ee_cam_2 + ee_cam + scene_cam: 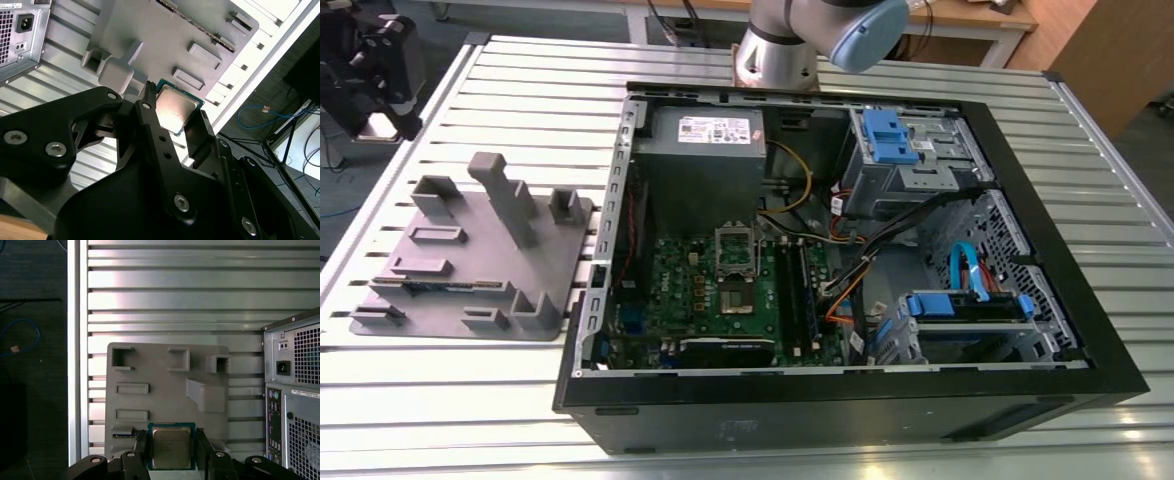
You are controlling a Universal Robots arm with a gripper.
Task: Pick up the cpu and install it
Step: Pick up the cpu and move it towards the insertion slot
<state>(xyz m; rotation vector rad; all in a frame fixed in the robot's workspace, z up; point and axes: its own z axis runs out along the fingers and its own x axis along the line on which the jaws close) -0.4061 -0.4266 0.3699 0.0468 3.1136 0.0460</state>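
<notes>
Here, in the exterior view, a grey tray (454,272) lies on the table (547,70), at the exterior view's left of the open case (854,388). In the second wrist view the jaws are clamped on the cpu (175,107) by 2 edges. In the first wrist view it overlaps the tray's edge

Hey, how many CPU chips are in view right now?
1. The cpu sits between the fingers of the gripper, above the grey tray in both wrist views. Another could be hidden in the motherboard socket; I cannot tell.
</notes>
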